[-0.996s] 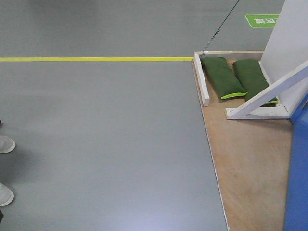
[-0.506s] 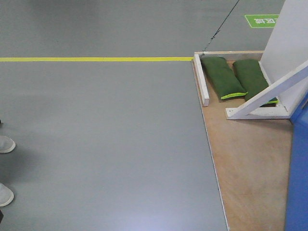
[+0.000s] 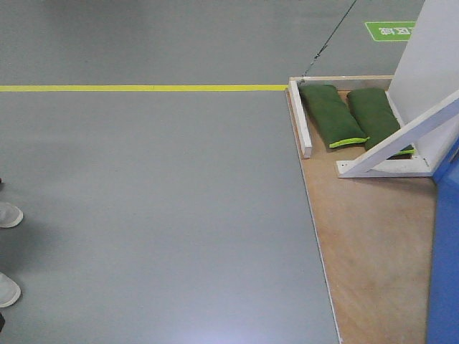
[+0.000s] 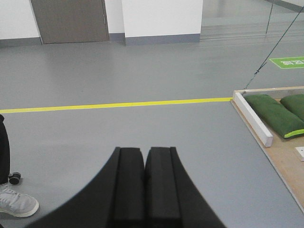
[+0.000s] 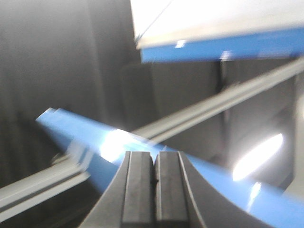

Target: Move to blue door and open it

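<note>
The blue door [image 3: 445, 272] shows only as a glossy bright-blue strip at the right edge of the front view, standing on the plywood base [image 3: 373, 244]. Its handle and lock are out of view. In the blurred right wrist view, my right gripper [image 5: 155, 156] is shut with nothing in it. Close behind it, a slanting blue door surface [image 5: 71, 130] carries a bright glare. My left gripper [image 4: 144, 154] is shut and empty, held above bare grey floor and away from the door.
Two green sandbags [image 3: 331, 115] lie on the base between white wooden braces [image 3: 401, 140], under a white panel [image 3: 430, 57]. A yellow floor line [image 3: 143, 88] runs left from the base. A person's white shoes [image 3: 8, 213] are at the left edge. A thin cable [image 3: 330, 32] rises from the base corner.
The blue strip at the right edge of the front view has narrowed slightly toward the right. The floor, base and shoes hold their places.
</note>
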{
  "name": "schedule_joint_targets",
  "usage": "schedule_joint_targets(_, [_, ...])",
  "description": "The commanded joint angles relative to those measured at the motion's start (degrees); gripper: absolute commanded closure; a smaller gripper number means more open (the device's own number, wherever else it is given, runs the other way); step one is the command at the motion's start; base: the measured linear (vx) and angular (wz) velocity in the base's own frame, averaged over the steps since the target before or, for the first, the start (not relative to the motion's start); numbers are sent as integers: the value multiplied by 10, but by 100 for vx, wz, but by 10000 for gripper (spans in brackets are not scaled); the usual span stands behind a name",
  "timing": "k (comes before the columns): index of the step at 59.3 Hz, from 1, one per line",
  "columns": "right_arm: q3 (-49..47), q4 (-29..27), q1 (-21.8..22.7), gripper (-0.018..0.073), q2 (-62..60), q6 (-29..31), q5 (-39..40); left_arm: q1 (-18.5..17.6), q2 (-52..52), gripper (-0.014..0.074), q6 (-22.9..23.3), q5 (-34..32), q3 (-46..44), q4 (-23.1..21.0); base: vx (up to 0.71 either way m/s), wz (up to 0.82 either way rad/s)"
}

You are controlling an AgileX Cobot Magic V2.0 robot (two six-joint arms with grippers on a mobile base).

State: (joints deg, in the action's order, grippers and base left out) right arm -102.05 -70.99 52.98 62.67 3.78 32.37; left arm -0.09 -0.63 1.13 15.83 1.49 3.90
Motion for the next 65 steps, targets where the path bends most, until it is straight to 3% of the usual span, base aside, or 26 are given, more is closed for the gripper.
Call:
schedule_joint_targets(1, [-12, -18, 51, 547, 15, -1, 5, -4, -7, 524, 4, -48, -15, -1, 0, 0])
schedule_joint_targets(15, [-12, -100, 172, 547, 61, -1, -54, -4, -7, 524, 4, -48, -15, -1, 0, 0])
schedule_joint_targets(30, [-12, -119, 249, 547, 126, -1, -175, -4, -7, 524, 4, -48, -15, -1, 0, 0])
schedule_joint_targets(42, [-12, -124, 294, 547, 168, -1, -355, -4, -7, 524, 4, -48, -15, -1, 0, 0])
schedule_joint_targets(59, [-12, -182, 335, 547, 193, -1, -670, -4, -7, 524, 4, -48, -15, -1, 0, 0])
schedule_joint_targets(65, [-12, -209, 335, 547, 192, -1, -747, -4, -7, 524, 4, -48, -15, -1, 0, 0])
